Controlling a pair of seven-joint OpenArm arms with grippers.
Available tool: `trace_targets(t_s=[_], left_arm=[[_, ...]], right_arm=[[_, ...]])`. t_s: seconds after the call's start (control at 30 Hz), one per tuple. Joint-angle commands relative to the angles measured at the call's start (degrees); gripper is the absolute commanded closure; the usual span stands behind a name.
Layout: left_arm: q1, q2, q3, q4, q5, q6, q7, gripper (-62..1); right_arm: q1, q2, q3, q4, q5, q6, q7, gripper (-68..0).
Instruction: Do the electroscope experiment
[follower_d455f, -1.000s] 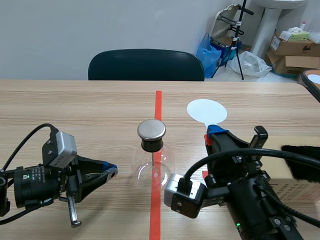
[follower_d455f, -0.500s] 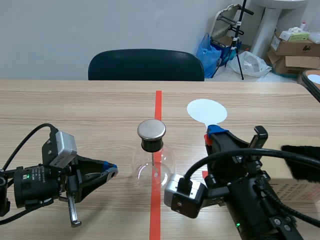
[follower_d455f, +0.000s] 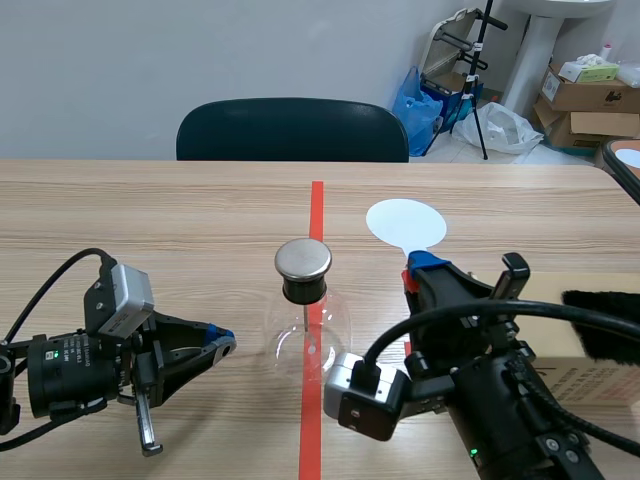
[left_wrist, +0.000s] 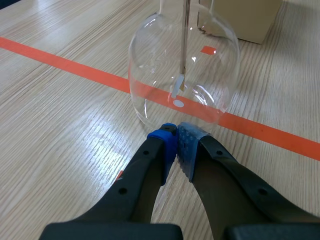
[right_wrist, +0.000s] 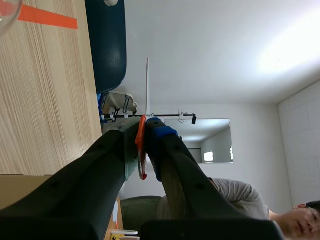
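Two grippers closed: left gripper (left_wrist: 175, 134) pressed together on nothing, just beside the glass flask (left_wrist: 183, 75) on the tape line. Right gripper (right_wrist: 144, 125) pinches the white disc paddle (follower_d455f: 405, 222), now shifted slightly toward the flask's metal cap (follower_d455f: 303, 260). Approach to the cap likely beginning.

A clear glass flask (follower_d455f: 305, 335) is gleaming under its silver cap (follower_d455f: 303, 258) and black collar (follower_d455f: 304, 291), on a pale wood-grain table (follower_d455f: 150, 220) that an orange-red tape line (follower_d455f: 317, 205) is crossing. Right of the flask, a white disc (follower_d455f: 405, 222) with a red handle (right_wrist: 141, 135) is contrasting with the black right gripper (follower_d455f: 420, 268) and its blue pads (follower_d455f: 432, 260). Left of the flask, the black left gripper (left_wrist: 175, 132) is showing blue dotted pads (left_wrist: 189, 142).
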Motion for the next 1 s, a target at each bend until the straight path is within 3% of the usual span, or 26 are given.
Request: trace_targets(t_s=[0.0, 0.63, 0.97], left_arm=[[0.00, 0.24, -0.04, 1.16, -0.55, 0.07, -0.66, -3.0], [0.00, 0.24, -0.04, 1.16, -0.55, 0.07, -0.63, -3.0], [0.00, 0.24, -0.04, 1.16, -0.55, 0.07, -0.61, -3.0]], right_arm=[[0.11, 0.33, 0.22, 0.31, -0.04, -0.46, 0.68, -1.3], [0.11, 0.31, 0.22, 0.31, -0.04, -0.46, 19.12, -1.3], [0.11, 0.31, 0.22, 0.31, -0.04, -0.46, 22.32, -1.3]])
